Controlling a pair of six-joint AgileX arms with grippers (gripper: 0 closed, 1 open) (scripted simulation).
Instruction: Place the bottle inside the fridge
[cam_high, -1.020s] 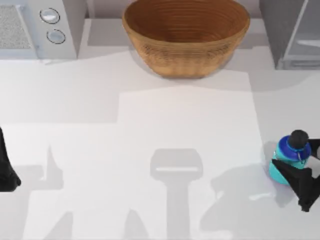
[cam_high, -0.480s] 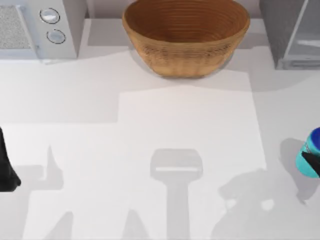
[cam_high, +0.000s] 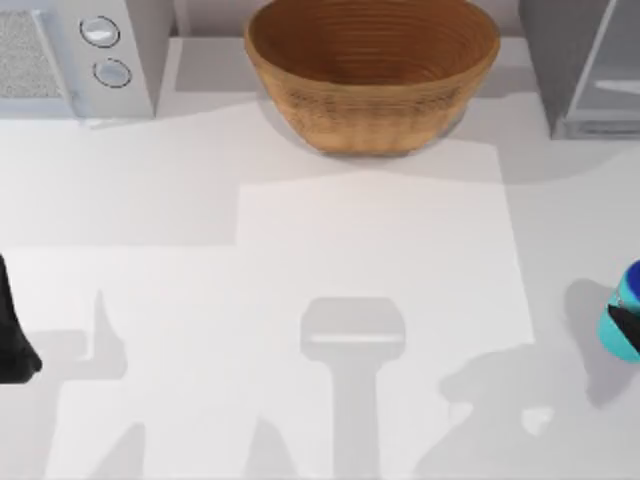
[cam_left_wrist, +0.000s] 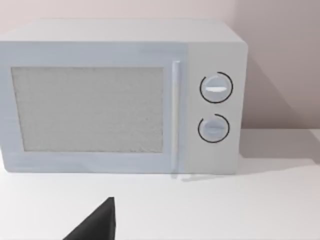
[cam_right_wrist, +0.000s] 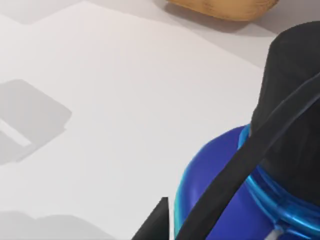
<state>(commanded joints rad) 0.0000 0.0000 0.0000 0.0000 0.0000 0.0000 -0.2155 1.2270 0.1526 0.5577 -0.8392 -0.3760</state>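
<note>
The bottle (cam_high: 627, 322) sits at the far right edge of the table (cam_high: 300, 250) in the top view, cut off by the frame, well in front of the fridge (cam_high: 585, 65) that stands at the back right corner. Its cyan body and a strip of blue shoulder show there, with a dark piece of the right gripper (cam_high: 628, 325) across it. In the right wrist view the bottle (cam_right_wrist: 260, 165) is close up, with a blue shoulder, black cap and a dark band crossing it; whether the right claw is clamped on it cannot be told. The woven basket (cam_high: 372, 70) stands at the back centre, the microwave (cam_high: 75, 55) at the back left. The left arm (cam_high: 12, 330) is parked at the left edge, a dark fingertip (cam_left_wrist: 97, 225) showing before the microwave.
</note>
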